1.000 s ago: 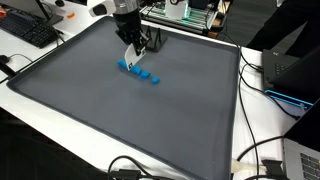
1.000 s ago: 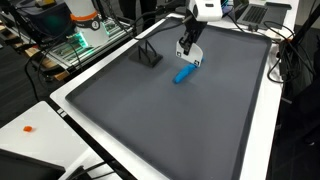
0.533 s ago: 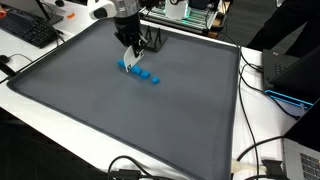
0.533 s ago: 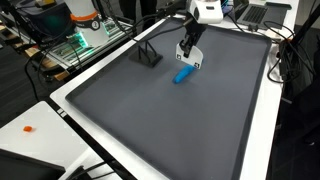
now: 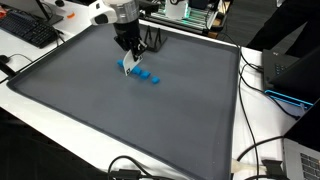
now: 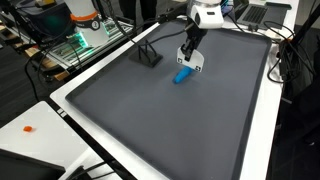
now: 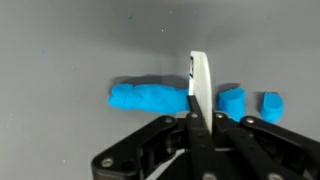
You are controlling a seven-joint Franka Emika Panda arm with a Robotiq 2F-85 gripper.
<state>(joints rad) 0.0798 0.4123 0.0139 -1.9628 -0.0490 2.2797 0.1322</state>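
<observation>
Blue dough strip (image 7: 150, 97) lay flat on the grey mat (image 5: 120, 125) that covered the bench (image 6: 268, 120), out toward the mat's far half in both exterior views. Right over it hung the pincer (image 7: 197, 118), its fingers pressed together on a thin white blade (image 7: 198, 85), clamped tight and holding it upright. In the wrist view the blade stood at the strip's right end, in line with the gap between the long piece and the first of two small cut chunks (image 7: 232, 102), which sat just beside each other in a row with the strip. Whether the edge actually touched the dough, the pictures did not settle. In an exterior view the blade (image 6: 190, 63) showed just above the blue dough (image 6: 183, 75), the arm coming down from above. A black stand (image 6: 148, 55) stood near on the mat, apart from the dough.
</observation>
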